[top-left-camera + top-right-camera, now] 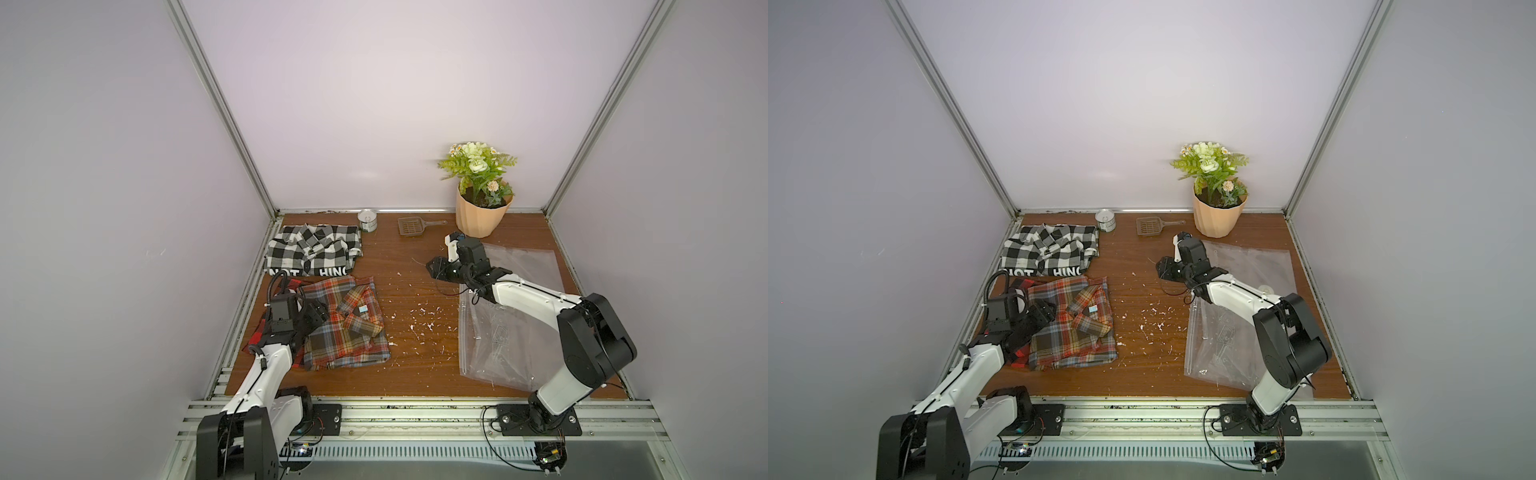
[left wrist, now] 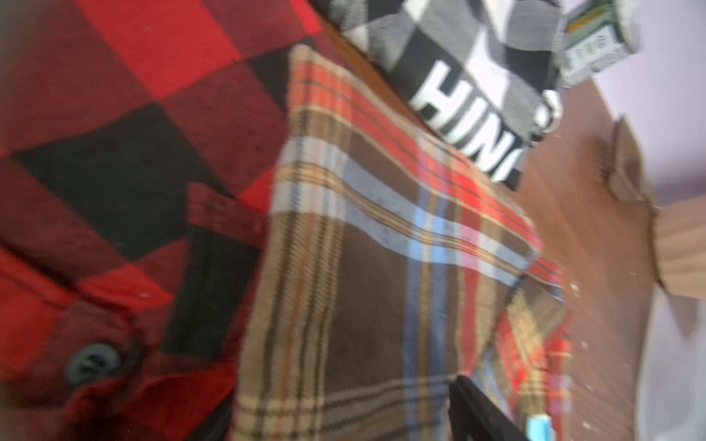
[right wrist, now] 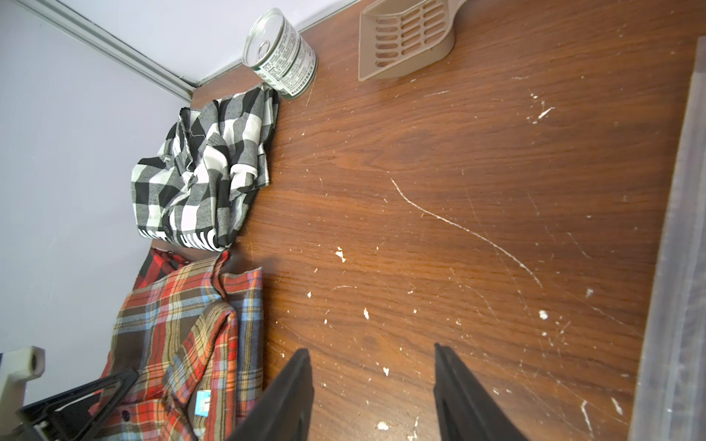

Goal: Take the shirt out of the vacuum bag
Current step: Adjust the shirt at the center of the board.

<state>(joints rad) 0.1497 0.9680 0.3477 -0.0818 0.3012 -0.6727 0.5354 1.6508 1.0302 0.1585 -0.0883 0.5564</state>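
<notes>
The clear vacuum bag (image 1: 494, 345) (image 1: 1221, 345) lies flat at the table's right, partly under my right arm, and I see nothing inside it. A brown-orange plaid shirt (image 1: 345, 328) (image 1: 1071, 332) (image 2: 363, 286) (image 3: 172, 324) lies folded at the left, outside the bag. My left gripper (image 1: 322, 311) (image 1: 1044, 311) hangs low over its left part. Two black fingers show at the bottom edge of the left wrist view, standing apart, with plaid cloth between them. My right gripper (image 1: 432, 266) (image 3: 372, 362) stands open over bare table, left of the bag's far end.
A red-black check shirt (image 1: 253, 340) (image 2: 114, 133) lies under the plaid one. A black-white check shirt (image 1: 311, 249) (image 3: 198, 172) sits at the back left. A tin can (image 1: 368, 220), a tan scoop (image 1: 411, 226) and a flower pot (image 1: 482, 212) line the back. White crumbs dot the table.
</notes>
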